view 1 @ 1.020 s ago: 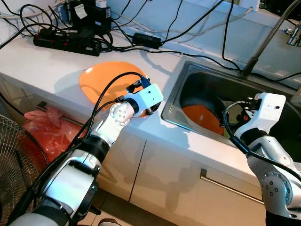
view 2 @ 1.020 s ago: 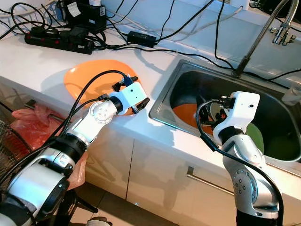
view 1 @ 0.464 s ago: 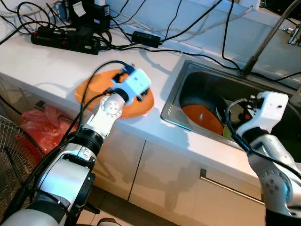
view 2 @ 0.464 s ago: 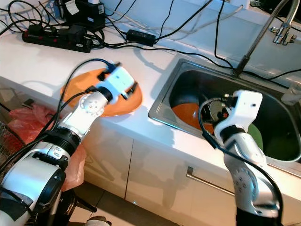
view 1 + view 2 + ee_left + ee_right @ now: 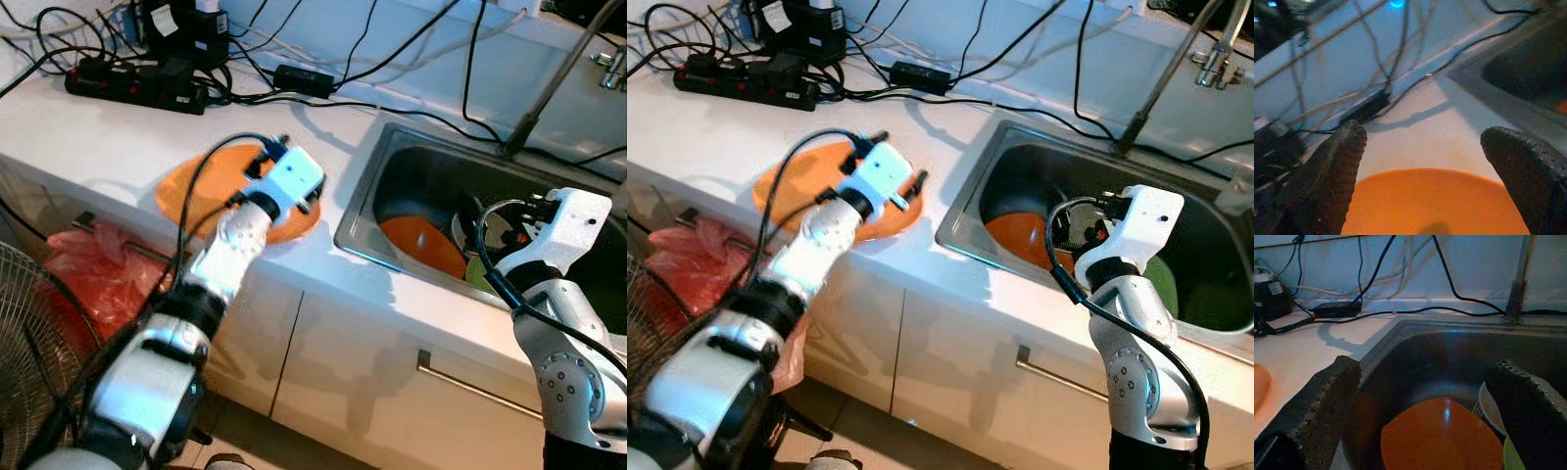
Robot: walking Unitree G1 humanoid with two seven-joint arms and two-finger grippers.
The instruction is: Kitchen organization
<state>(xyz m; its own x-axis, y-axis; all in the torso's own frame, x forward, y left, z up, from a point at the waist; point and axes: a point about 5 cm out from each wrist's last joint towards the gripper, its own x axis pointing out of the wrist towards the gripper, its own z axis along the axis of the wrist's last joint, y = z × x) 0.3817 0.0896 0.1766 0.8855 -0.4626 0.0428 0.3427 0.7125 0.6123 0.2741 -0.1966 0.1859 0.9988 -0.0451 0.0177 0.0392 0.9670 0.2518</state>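
The orange plate (image 5: pixel 211 186) is lying flat on the table (image 5: pixel 88 132), long axis running left-right, just left of the sink (image 5: pixel 1019 162). The left gripper (image 5: pixel 1427 171) is spread above it, shifted sinkward since earlier; the right gripper (image 5: pixel 1425 401) is spread over the sink.

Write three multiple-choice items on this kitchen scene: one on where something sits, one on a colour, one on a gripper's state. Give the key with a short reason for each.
1. Where is the left gripper?
A. over the orange plate on the counter
B. inside the sink
C. at the cabinet handle

2. What colour is the plate in the sink beside the orange one?
A. blue
B. green
C. black

3. How are the right gripper's fingers?
A. shut on a plate
B. shut on a cable
C. open, holding nothing

Key: 1 A, its fingers frame the orange plate on the white counter. 2 B, a green plate lies in the sink by the orange plate. 3 C, the right gripper has its fingers spread apart above the basin.
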